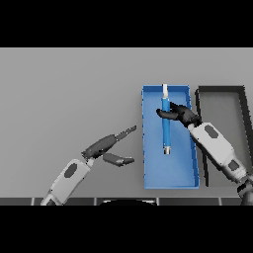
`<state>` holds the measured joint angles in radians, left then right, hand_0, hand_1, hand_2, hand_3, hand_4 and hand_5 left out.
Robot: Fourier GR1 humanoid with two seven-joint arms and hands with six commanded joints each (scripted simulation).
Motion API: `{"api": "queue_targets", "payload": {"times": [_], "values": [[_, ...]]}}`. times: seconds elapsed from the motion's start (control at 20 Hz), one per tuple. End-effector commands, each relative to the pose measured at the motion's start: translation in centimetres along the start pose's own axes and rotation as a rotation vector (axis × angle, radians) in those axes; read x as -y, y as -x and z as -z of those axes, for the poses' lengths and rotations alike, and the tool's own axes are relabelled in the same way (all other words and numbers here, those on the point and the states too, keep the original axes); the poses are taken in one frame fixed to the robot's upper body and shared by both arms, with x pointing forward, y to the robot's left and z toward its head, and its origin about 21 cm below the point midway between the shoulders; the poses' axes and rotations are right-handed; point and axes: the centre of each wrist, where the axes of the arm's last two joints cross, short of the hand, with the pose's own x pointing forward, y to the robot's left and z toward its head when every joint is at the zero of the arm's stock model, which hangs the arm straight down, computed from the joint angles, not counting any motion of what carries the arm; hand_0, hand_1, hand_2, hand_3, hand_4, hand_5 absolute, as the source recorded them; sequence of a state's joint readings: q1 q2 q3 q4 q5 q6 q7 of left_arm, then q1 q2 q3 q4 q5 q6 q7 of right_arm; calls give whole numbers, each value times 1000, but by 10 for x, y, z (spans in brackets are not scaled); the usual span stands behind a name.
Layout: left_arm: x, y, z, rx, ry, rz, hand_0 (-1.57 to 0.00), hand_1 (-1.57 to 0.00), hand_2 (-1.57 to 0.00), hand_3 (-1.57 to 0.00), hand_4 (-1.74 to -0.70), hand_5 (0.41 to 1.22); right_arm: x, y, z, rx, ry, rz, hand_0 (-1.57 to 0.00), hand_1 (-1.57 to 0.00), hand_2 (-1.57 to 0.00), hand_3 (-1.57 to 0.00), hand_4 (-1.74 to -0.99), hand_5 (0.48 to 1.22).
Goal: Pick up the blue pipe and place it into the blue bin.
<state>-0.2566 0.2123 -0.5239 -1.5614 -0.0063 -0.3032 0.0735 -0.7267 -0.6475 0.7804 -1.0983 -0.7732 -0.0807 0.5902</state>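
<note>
The blue pipe (166, 129), long and thin with pale ends, lies lengthwise over the blue bin (148, 163) on the table's right half. My right hand (182, 114) comes in from the lower right and has its fingers curled round the pipe's upper part, above the bin's floor. Whether the pipe's lower end touches the bin's floor cannot be told. My left hand (106, 147) hovers over the table to the left of the bin, fingers straight and thumb spread, holding nothing.
A black bin (200, 106) with a grey floor stands right beside the blue bin, partly under my right forearm. Grey tabletop stretches to the left and behind both bins.
</note>
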Motion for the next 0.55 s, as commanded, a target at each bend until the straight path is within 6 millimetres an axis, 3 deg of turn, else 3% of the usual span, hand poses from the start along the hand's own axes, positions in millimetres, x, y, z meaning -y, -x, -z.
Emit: {"api": "queue_targets", "payload": {"times": [0.0,0.5], "values": [[0,1,0,4,4,-7,1,1,1,1,-914,459,3,1,1,9,6,6,-36,-32,-30,-24,-1122,705],[-3,9,3,-5,15,-10,1,1,1,1,-920,468,5,2,1,44,-32,12,-9,-8,-7,-6,-1129,677]]}}
